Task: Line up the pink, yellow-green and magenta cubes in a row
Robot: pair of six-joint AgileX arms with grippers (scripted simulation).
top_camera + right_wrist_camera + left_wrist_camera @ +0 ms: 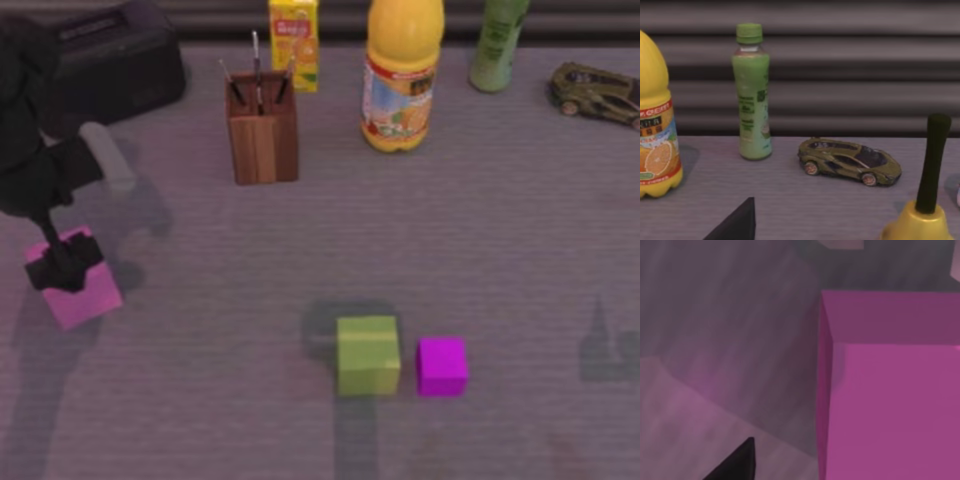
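Note:
The pink cube (88,298) lies at the table's left side and fills much of the left wrist view (890,405). My left gripper (64,264) hangs right over it, open; its one visible fingertip (740,462) stands apart from the cube's side face. The yellow-green cube (367,354) and the smaller magenta cube (441,366) sit side by side near the front middle, a narrow gap between them. My right arm is out of the top view; one dark fingertip (740,222) shows in its wrist view, holding nothing.
Along the back stand a black box (120,50), a wooden pen holder (262,130), a juice carton (294,40), an orange juice bottle (402,75), a green bottle (498,45) and a toy car (597,93). A brass bell (920,220) is near the right gripper.

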